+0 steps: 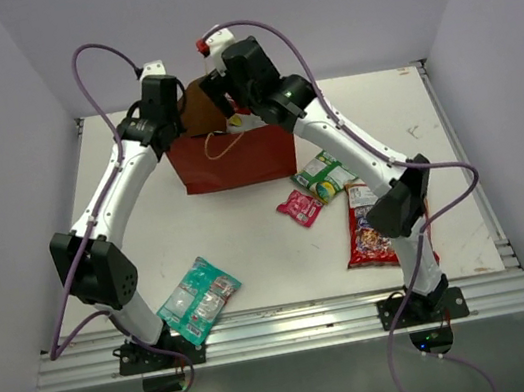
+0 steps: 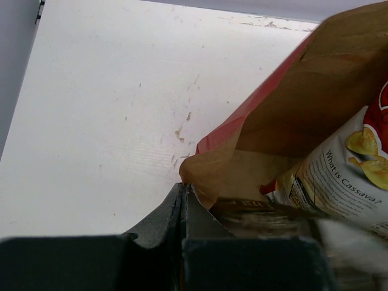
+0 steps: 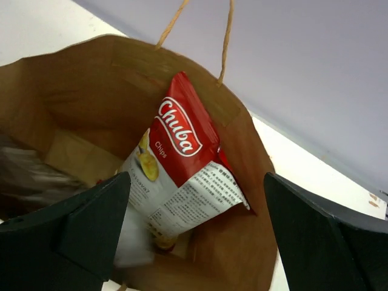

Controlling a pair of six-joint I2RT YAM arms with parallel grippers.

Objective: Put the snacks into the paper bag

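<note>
Tabletop (image 1: pixel 251 249): left jaws pinch bag (image 1: pixel 236 163); right jaws wide.

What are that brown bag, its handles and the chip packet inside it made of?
The paper bag looks like matte kraft paper: dull brown inside, with creases and folds. Its handles seem to be twisted paper or fibre cord, thin and tan. The chip packet is probably printed plastic film, since it looks slightly glossy and crinkled.

From my seat the paper bag (image 1: pixel 232 159) looks matt, raw brown kraft inside, twisted cord handles (image 3: pixel 225 42). Chip bag (image 3: pixel 182 176) is glossy printed film, teal packet (image 1: pixel 199 298) shiny and crinkly. Table (image 2: pixel 109 121) is matt white, scuffed.
</note>
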